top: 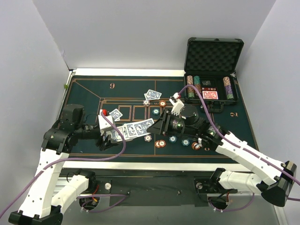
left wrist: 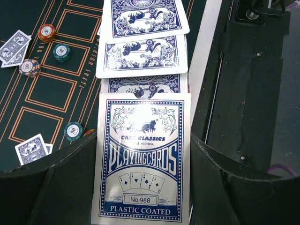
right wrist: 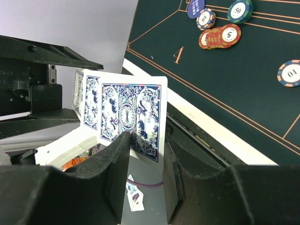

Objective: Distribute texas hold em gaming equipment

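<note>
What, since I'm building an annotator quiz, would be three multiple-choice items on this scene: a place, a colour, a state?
1. Where on the table does the black case stand? A far right corner; B near left corner; C middle.
2. What colour are the backs of the cards fanned from the pack? A red; B blue; C green.
3. The left gripper is: A open and empty; B shut on a chip; C shut on the pack.
1 A, the top view shows it there; 2 B, blue patterns show on them; 3 C, the jaws press its sides.
</note>
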{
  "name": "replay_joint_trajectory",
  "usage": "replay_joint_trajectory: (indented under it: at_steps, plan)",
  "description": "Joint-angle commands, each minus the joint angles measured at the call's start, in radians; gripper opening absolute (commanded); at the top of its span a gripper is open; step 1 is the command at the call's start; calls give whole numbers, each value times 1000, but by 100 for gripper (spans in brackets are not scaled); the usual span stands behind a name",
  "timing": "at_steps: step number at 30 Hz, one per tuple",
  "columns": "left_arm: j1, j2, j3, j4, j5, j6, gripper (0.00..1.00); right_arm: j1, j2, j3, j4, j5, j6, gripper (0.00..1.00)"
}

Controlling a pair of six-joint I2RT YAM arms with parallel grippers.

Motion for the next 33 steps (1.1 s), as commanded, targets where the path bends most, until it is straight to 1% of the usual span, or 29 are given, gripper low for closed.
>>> replay_joint_trajectory:
  at_steps: [1,11,15,22,33]
  plan:
    - [5,-13,9,49,48,-13,31,0,-33,63,-45,39,-50,27]
    - [5,-19,6,52,48,-16,31,-12,-55,82,-78,39,-64,26]
    - [5,-22,3,58,50,-21,31,-17,-56,89,-80,17,-66,22]
    - [5,-21,-7,67,51,-29,31,-29,-59,103,-81,2,-66,12]
    - [5,-21,-11,81,53,-38,31,-50,-70,121,-120,-30,-75,9]
